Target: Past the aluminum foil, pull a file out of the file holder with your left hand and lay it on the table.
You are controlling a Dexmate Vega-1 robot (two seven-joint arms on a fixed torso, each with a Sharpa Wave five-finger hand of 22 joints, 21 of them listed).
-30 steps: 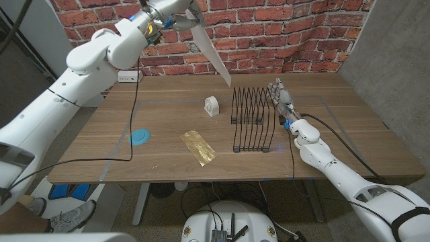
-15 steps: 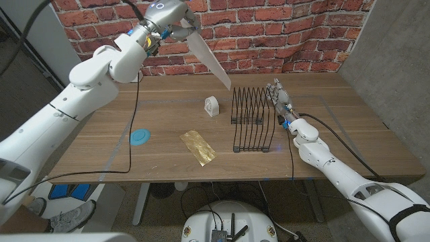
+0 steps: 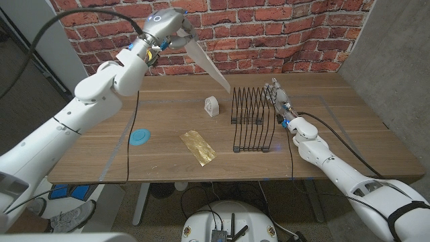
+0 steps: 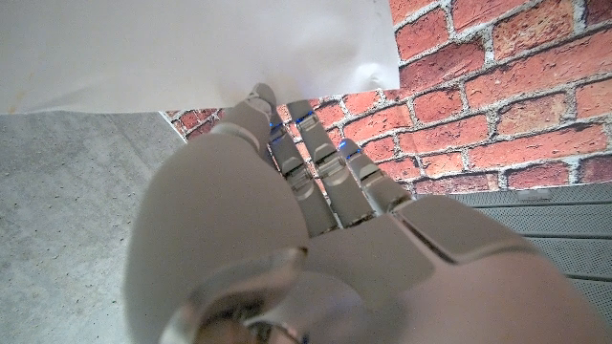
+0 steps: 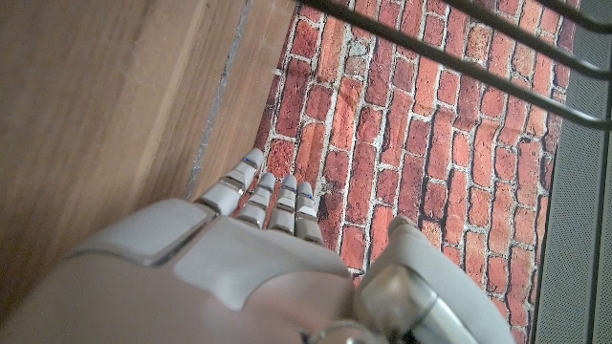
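The left hand is up high in front of the brick wall, well above the table, with its fingers closed on the top edge of 1 white file. The file hangs from that grip and slants down toward the file holder, its lower corner in the air just short of the holder's back-left end and clear of the wires. In the left wrist view the white sheet spreads out past the fingertips, pinched at its edge.

The file holder, 1 black wire rack, stands on the table with nothing visible in its slots. The right hand stands right beside the holder on its right side, fingers straight and together, holding nothing; whether it touches the wires I cannot tell.

Left of the holder lies 1 strip of gold aluminum foil, flat on the wood. Behind the foil, just left of the holder's back end, sits 1 small white object. Farther left of the holder is 1 blue disc.
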